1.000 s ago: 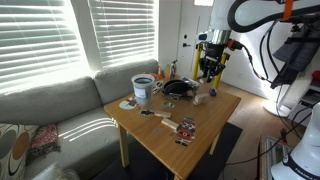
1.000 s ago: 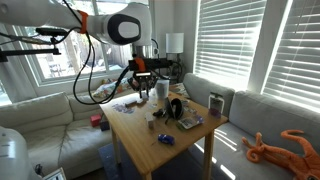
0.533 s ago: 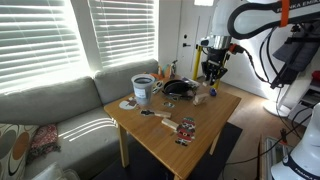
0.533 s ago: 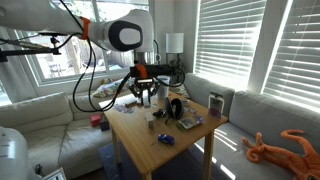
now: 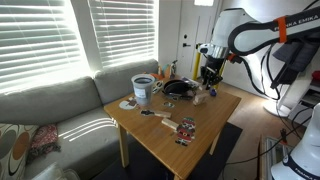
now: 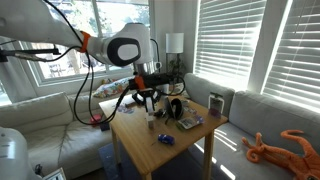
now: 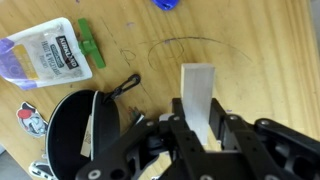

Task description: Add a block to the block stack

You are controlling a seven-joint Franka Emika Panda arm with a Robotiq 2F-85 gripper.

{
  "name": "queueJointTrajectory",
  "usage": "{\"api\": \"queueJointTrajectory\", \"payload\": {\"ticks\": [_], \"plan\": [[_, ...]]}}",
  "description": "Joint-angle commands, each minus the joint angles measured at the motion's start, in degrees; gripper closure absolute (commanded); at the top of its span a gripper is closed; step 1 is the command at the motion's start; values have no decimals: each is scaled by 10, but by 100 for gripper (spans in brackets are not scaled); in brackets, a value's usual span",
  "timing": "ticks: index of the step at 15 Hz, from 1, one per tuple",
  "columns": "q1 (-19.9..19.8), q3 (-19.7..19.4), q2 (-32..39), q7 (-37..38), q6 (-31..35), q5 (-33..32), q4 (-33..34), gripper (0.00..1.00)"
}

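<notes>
Wrist view shows the pincer (image 7: 207, 126) clamped on a pale wooden block (image 7: 198, 95), low over the table (image 7: 270, 60) and just right of the black case (image 7: 62, 130). A plastic bag (image 7: 50, 55) lies far left. The block stack is too small to make out.

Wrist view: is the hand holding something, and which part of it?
It looks like it: a pale block sits between the fingers of the hand, pinched on its two sides near the camera end. The far end sticks out.
</notes>
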Motion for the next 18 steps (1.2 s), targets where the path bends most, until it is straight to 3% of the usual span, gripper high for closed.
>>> {"api": "queueJointTrajectory", "payload": {"ticks": [1, 10, 18], "plan": [[4, -1, -12, 11, 38, 3, -28, 93], [17, -16, -10, -17, 14, 68, -22, 93], [16, -18, 2, -52, 3, 53, -9, 93]]}}
